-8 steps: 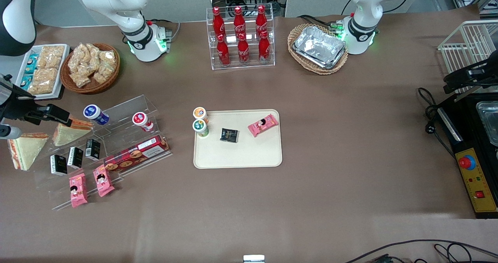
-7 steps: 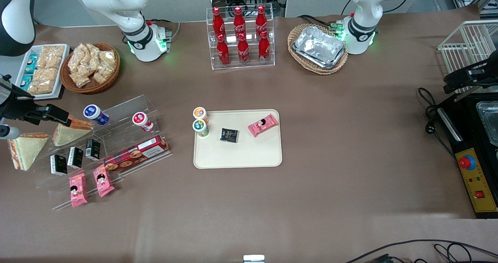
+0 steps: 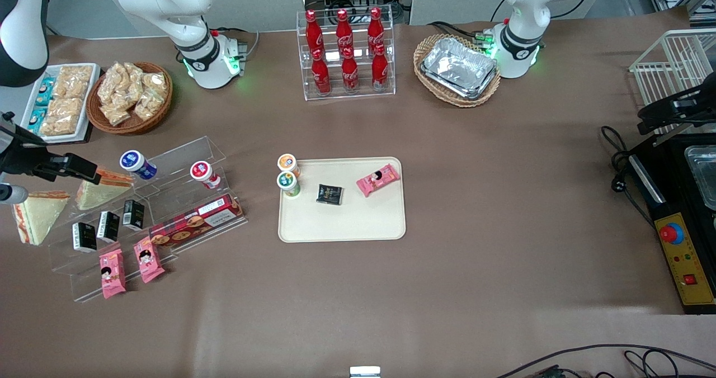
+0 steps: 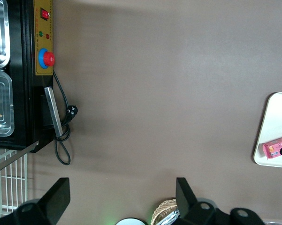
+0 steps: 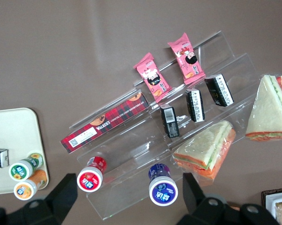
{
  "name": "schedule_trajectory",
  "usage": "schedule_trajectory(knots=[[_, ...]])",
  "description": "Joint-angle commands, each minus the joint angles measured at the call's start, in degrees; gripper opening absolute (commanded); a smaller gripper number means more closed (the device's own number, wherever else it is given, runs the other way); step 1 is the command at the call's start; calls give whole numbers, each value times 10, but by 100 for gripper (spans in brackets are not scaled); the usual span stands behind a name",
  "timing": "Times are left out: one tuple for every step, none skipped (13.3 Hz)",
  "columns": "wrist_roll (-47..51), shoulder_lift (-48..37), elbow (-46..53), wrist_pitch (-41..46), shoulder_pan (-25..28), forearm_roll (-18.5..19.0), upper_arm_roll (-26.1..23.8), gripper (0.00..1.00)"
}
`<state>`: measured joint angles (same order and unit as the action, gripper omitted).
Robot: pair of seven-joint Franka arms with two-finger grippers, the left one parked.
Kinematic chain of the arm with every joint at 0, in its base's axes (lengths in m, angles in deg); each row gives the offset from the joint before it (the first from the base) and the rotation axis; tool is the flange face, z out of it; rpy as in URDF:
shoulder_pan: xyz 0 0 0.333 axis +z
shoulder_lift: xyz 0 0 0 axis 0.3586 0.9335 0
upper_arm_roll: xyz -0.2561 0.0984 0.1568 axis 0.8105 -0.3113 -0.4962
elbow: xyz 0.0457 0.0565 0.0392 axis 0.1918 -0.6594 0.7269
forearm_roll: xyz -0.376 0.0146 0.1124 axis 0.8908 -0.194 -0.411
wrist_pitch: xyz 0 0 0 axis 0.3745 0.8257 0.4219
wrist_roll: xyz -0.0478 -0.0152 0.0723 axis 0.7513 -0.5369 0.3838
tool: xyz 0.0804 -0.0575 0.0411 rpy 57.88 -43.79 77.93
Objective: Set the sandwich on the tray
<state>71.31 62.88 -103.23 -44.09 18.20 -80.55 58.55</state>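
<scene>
Nothing is moved yet: the sandwich (image 3: 99,190) sits on the clear rack (image 3: 168,199), well apart from the tray (image 3: 347,221). Above it, the gripper (image 3: 70,166) hangs with fingers spread apart, holding nothing.

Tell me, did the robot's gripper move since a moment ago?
Yes. The gripper slid slightly toward the table's working-arm end, measured against the unmoved blue-capped cup. Its fingers are open.
</scene>
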Motion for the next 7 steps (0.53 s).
schedule_trajectory(knots=[[-12,11,21,5,-11,20,1,100],[-12,10,22,5,-21,19,2,100],[-19,11,24,4,-38,18,8,100],[-20,10,24,5,-49,17,15,100],[-27,8,24,5,-55,23,20,100],[-56,7,24,4,-56,23,32,100],[-86,8,24,1,-56,24,55,100]])
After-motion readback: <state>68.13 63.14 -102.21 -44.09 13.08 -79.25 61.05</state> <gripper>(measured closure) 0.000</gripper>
